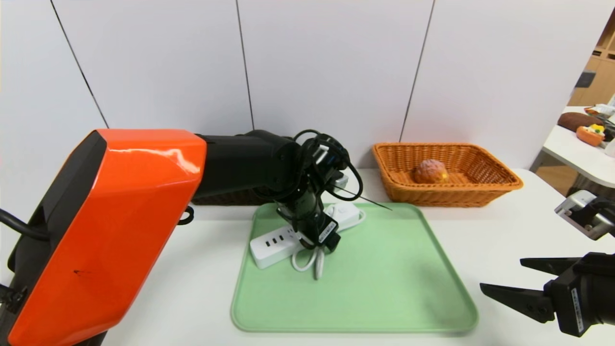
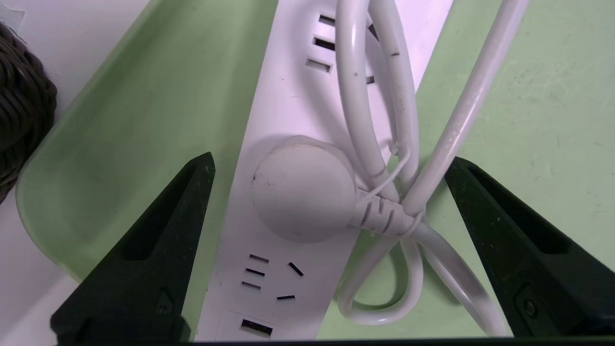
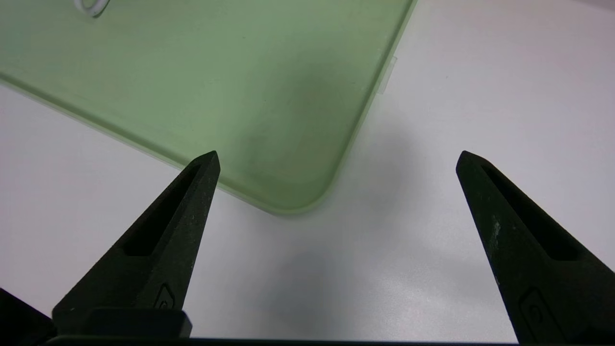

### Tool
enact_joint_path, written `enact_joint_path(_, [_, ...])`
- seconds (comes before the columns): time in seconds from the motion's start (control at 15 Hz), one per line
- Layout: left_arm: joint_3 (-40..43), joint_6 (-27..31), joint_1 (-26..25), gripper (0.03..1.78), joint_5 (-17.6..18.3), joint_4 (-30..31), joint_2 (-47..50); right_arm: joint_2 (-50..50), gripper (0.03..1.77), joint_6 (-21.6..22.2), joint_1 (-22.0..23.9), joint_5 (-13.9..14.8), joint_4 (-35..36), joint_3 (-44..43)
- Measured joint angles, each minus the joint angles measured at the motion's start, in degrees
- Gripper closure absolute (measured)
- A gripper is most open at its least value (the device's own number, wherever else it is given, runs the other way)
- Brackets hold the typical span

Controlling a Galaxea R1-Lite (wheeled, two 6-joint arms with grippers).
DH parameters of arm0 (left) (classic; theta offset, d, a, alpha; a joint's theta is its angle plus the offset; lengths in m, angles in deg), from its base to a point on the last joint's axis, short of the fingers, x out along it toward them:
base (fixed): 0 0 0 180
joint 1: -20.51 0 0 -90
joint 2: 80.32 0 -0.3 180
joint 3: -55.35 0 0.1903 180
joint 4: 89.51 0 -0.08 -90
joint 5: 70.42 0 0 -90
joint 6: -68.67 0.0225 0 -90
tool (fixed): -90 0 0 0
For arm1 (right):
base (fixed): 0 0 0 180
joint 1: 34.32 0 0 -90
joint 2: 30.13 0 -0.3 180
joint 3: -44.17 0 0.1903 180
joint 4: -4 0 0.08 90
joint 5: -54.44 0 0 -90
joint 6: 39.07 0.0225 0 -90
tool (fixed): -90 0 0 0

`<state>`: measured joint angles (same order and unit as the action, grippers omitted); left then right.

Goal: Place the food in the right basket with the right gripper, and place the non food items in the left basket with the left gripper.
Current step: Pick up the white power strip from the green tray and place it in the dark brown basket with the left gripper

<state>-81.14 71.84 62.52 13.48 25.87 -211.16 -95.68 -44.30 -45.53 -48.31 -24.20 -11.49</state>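
Observation:
The white power strip (image 1: pixel 275 244) (image 2: pixel 283 105) lies at the back left of the green tray (image 1: pixel 384 278), its round plug (image 2: pixel 302 190) and coiled cord (image 2: pixel 461 120) on and beside it. My left gripper (image 1: pixel 321 242) (image 2: pixel 330 161) hangs open just above it, one finger on each side of the strip and cord, touching neither. The bun (image 1: pixel 431 171) sits inside the orange basket (image 1: pixel 499 180) at the back right. Only a strip of the dark brown basket (image 1: pixel 230 198) (image 2: pixel 19 96) shows behind my left arm. My right gripper (image 1: pixel 500 274) (image 3: pixel 337 154) is open and empty over the table by the tray's near right corner (image 3: pixel 298 202).
My large orange left arm (image 1: pixel 110 230) fills the left foreground and hides the table behind it. A second white table (image 1: pixel 576 154) with other items stands off to the far right. White wall panels close the back.

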Motion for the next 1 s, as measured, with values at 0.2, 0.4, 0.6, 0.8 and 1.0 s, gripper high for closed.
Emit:
enact_joint_path(0.2, [0.00,-0.41,-0.09,0.12,0.22,0.00,0.05,0.00,0.10,0.00,0.00,0.02,0.00,-0.04])
enact_joint_path(0.4, [0.00,-0.89,-0.20,0.12,0.35,-0.22,0.09,0.00,0.10,0.00,0.00,0.00,0.00,-0.06])
enact_joint_path(0.6, [0.22,-0.96,-0.34,0.12,0.35,-0.28,0.06,0.00,0.10,0.02,0.00,0.02,-0.04,-0.06])
enact_joint_path(0.8, [0.24,-1.63,-0.34,0.46,0.46,-0.11,0.06,0.00,0.10,0.00,-0.02,-0.06,0.02,-0.12])
enact_joint_path(1.0, [0.24,-1.61,-0.34,0.73,0.49,-0.11,0.09,0.00,0.10,0.00,0.00,-0.01,0.02,-0.15])
